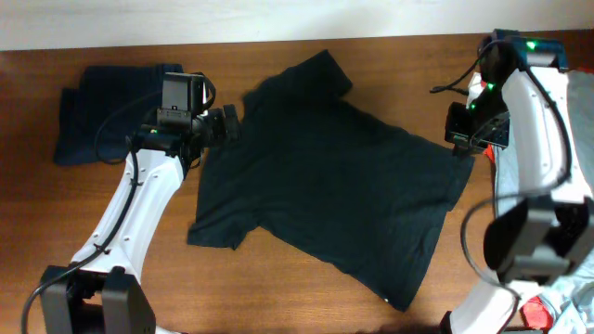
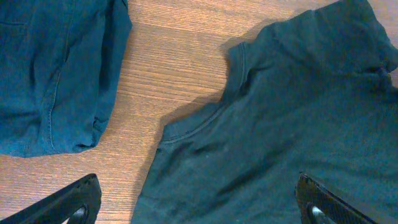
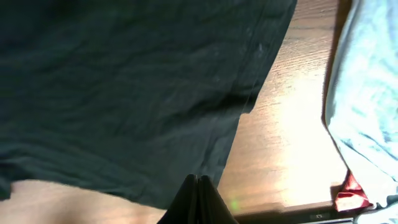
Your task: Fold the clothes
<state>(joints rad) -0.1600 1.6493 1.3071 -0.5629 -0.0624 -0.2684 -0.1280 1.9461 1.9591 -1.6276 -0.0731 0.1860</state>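
Got black tee [image 1: 325, 176] spread flat on table [image 1: 390, 56]. At tee's collar: L gripper [image 1: 229, 123] hovering, jaws wide open, empty. At tee's hem corner: R gripper [image 3: 198, 193] hovering, shut, empty.

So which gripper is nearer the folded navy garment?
Left. The left gripper hovers beside the navy garment, at the black T-shirt's collar; the right gripper is across the table.
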